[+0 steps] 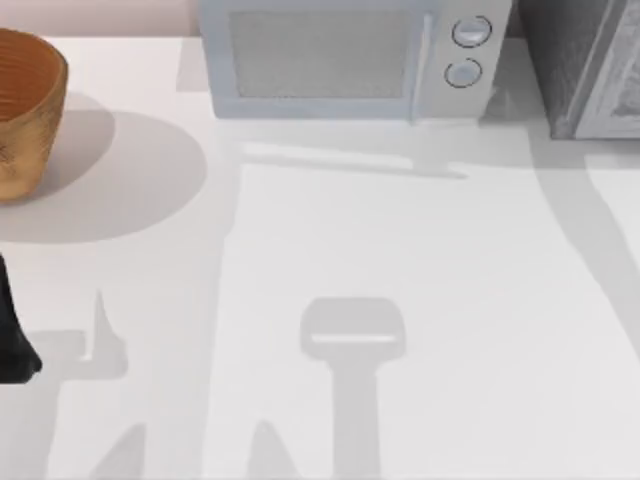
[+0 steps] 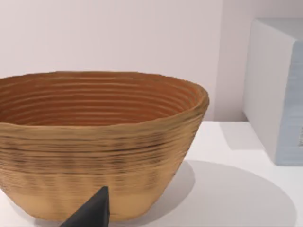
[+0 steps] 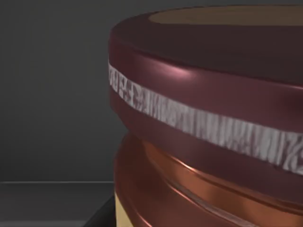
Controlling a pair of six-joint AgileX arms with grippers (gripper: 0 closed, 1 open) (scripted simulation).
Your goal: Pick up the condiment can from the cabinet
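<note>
The condiment can (image 3: 203,123) looms very close in the right wrist view. It has a maroon lid with a pale patterned stripe, a shiny copper band below and a pale tan body at the bottom. Dark grey cabinet walls surround it. A dark piece of my right gripper (image 3: 100,215) shows beside the can's lower body. My left gripper (image 1: 14,345) sits at the table's left edge, its dark tip (image 2: 92,213) just in front of the wooden bowl.
A ribbed wooden bowl (image 1: 25,110) stands at the back left. A pale blue microwave (image 1: 350,55) sits at the back centre. The grey cabinet (image 1: 585,65) is at the back right. Arm shadows fall across the white table (image 1: 400,250).
</note>
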